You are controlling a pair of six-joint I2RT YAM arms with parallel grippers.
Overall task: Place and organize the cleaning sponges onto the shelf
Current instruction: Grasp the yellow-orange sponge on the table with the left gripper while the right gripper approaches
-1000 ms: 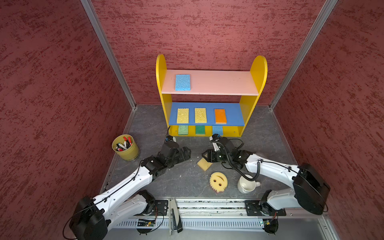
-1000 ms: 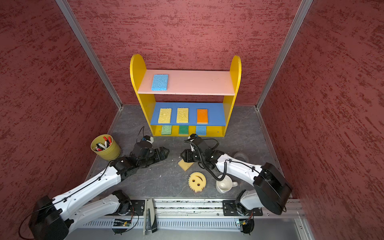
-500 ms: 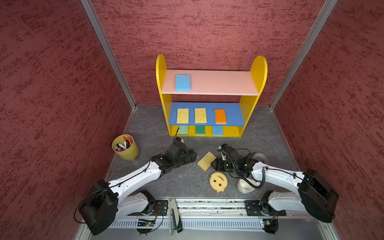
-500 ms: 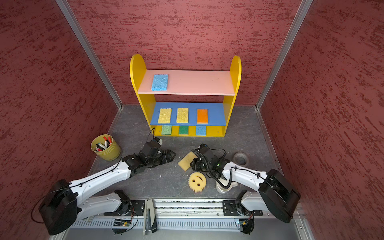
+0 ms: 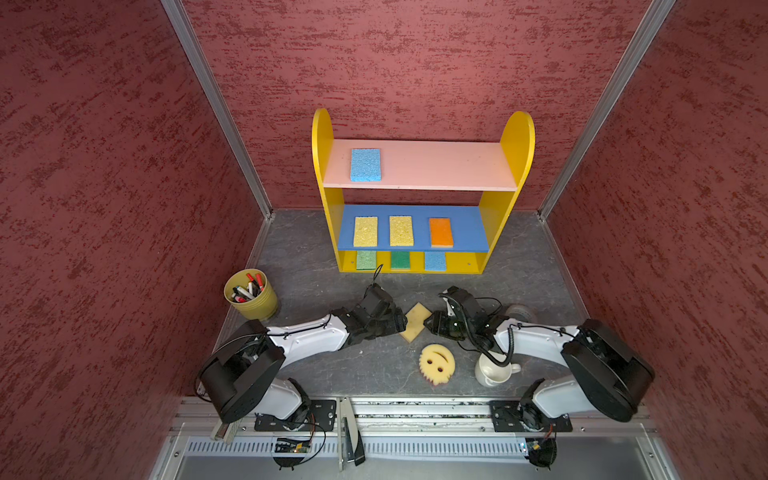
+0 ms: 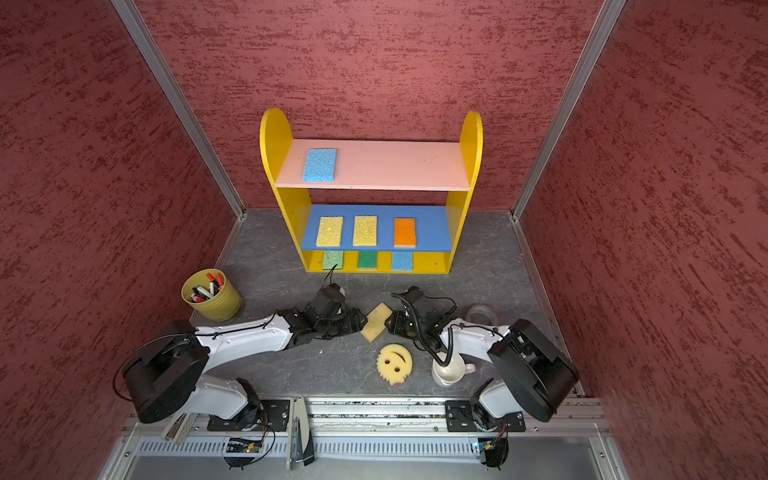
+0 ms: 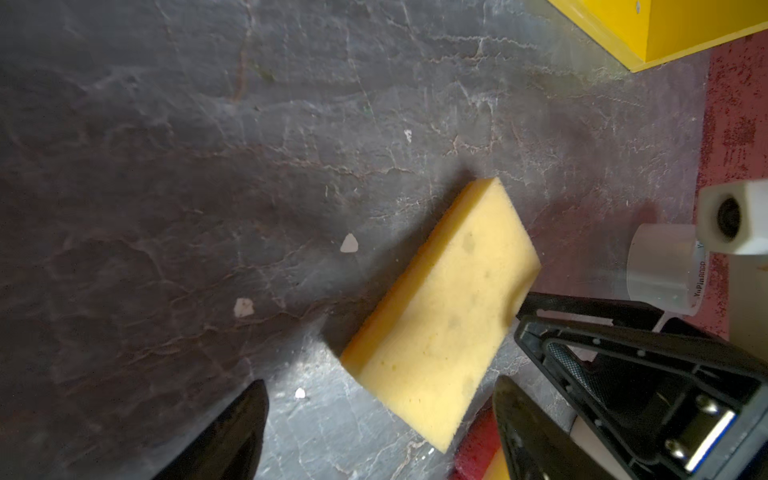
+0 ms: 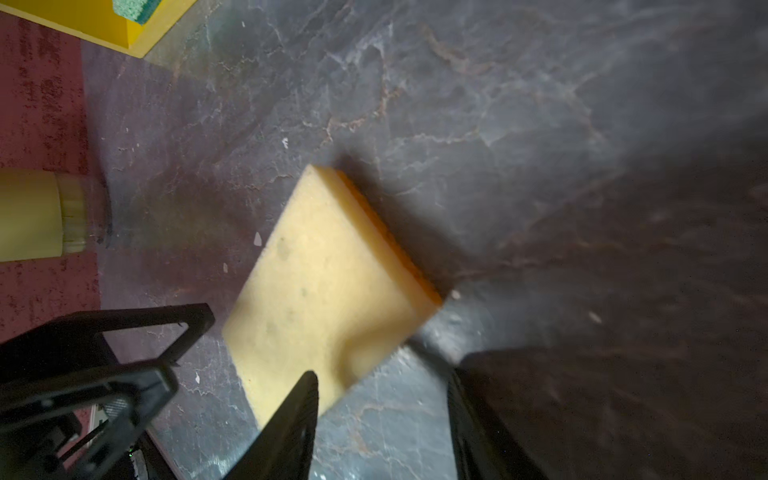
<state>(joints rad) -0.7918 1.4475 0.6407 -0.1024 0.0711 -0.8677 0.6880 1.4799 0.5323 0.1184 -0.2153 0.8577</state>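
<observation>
Left gripper (image 7: 379, 378) has moved in, jaws wide and empty, around the tan rectangular foam sponge (image 5: 415, 322), which the right gripper (image 8: 382, 370) has reached but doesn't pinch yet, 6 o'clock of the yellow three-tier wooden shelf (image 5: 436, 166): a handover, likely.

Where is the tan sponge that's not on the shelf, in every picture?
In a top view: tan sponge in the middle, in front of the shelf.
In a top view: same place.
Left wrist: big, near the middle.
Right wrist: big, near the middle.
Shared landmark: the shelf's yellow base.
</observation>
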